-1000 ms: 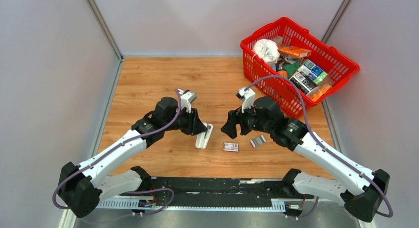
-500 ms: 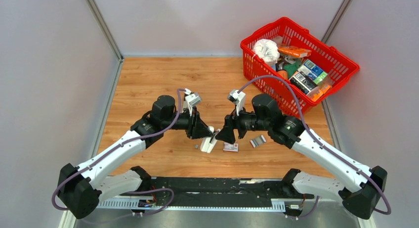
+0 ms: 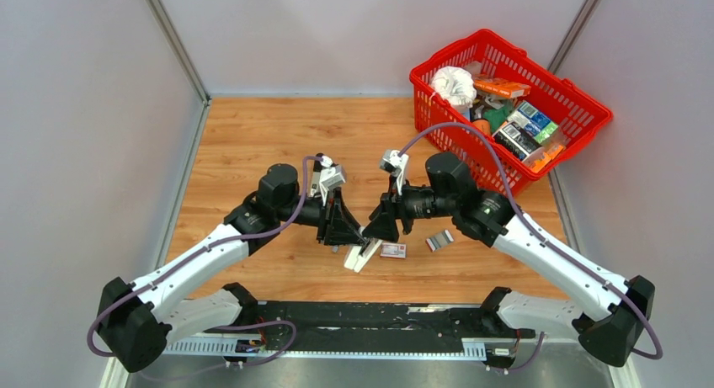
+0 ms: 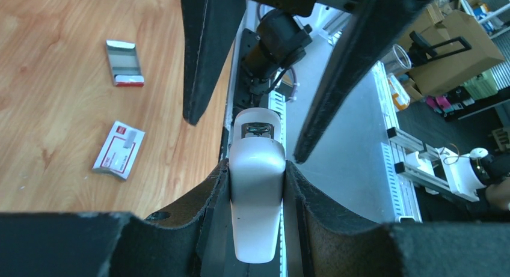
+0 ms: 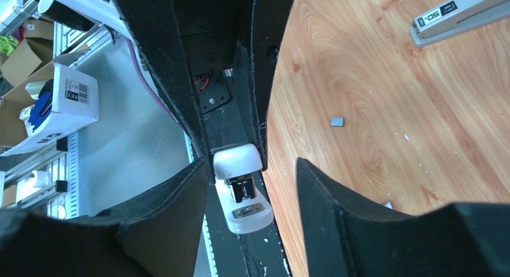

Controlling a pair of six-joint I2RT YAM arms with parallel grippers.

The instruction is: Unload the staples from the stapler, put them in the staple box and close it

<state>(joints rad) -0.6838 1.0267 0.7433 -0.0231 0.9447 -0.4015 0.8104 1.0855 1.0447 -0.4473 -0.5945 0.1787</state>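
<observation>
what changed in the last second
The left gripper, shut on the white stapler, carried it rightward and toward the near edge, tilting it as it rose. The right gripper swung left to meet it; its open fingers now flank the stapler's tip and are closing. The red-and-white box and red basket stayed put.

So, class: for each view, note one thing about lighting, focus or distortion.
Top external: even soft light, sharp throughout. Left wrist: the left gripper's fingers are underexposed black; the white stapler shows a soft sheen. Right wrist: the table edge bows, wide-angle distortion.
</observation>
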